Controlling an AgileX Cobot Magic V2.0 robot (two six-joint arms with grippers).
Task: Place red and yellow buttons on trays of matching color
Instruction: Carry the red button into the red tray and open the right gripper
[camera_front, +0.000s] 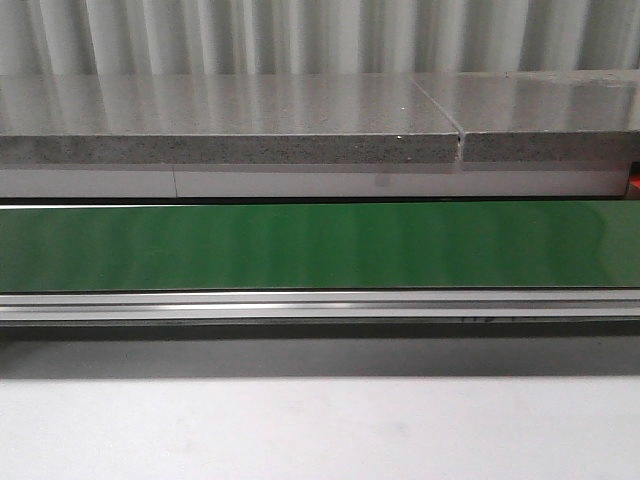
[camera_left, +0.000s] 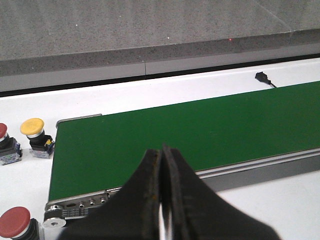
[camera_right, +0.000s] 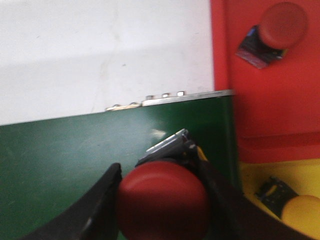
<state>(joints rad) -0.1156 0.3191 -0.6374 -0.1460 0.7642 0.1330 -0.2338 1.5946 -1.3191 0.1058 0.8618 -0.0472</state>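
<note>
1. Carry in hand: right tool (camera_right: 162, 200) closed on a red dome-capped push button (camera_right: 162, 205), held over the green conveyor belt (camera_right: 60, 160) close to its end, just short of the trays.
2. Red plastic tray (camera_right: 265, 100) beyond the belt end, already carrying one red button with a dark body (camera_right: 277, 30); yellow tray (camera_right: 260, 175) right beside it with a yellow-capped button (camera_right: 297, 212).
3. Best handled by moving past the belt edge to bare red floor beside the seated button, lowering until the base rests flat, then opening; no release above the yellow tray or the ridge between the two.
4. Held button: glossy rounded red cap, metal-and-dark body showing behind it, slightly blurred.
5. Left tool (camera_left: 162, 200) with fingers pressed together, carrying nothing, over the near edge of the belt.
6. Waiting on the white bench (camera_left: 150, 92) past the belt's far end: one yellow-capped button (camera_left: 34, 132), a red-capped one (camera_left: 2, 145) beside it, another red cap (camera_left: 15, 222) nearer.
</note>
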